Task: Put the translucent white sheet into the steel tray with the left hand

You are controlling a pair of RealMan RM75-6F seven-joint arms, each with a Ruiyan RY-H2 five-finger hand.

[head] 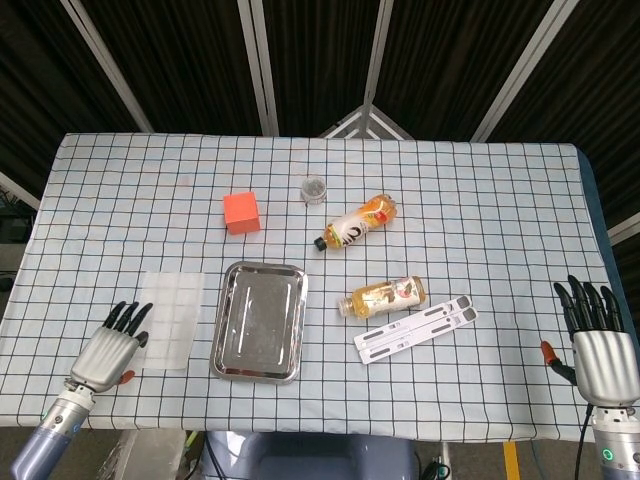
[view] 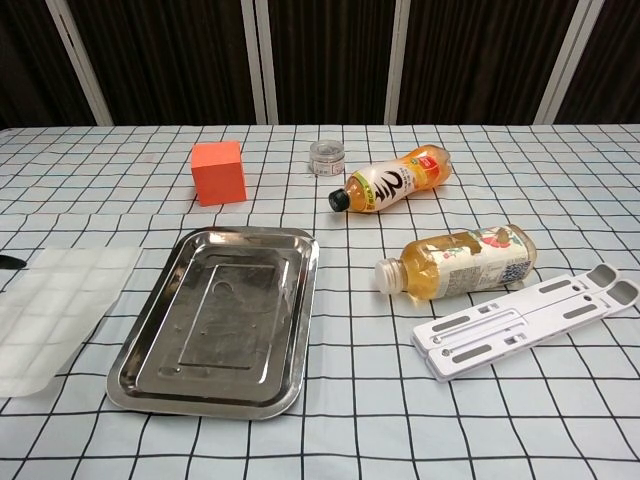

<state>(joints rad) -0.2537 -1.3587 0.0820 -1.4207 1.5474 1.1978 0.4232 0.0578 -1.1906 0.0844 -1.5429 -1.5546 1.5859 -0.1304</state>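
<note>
The translucent white sheet point(head: 172, 318) point(view: 58, 314) lies flat on the checked cloth, just left of the steel tray point(head: 232, 345) point(view: 160, 300). The tray holds nothing. My left hand point(head: 106, 349) rests low near the table's front left, holding nothing, fingers spread. Its fingertips point(head: 136, 316) reach the sheet's left edge; whether they touch it I cannot tell. In the chest view only a dark fingertip point(view: 8, 262) shows at the left border. My right hand point(head: 598, 344) hovers at the front right edge, fingers apart, holding nothing.
An orange cube point(head: 241, 212) and a small clear jar point(head: 313, 188) stand behind the tray. Two bottles of amber drink point(head: 358, 222) point(head: 384, 296) lie on their sides to its right. A white folding stand point(head: 415, 328) lies further right.
</note>
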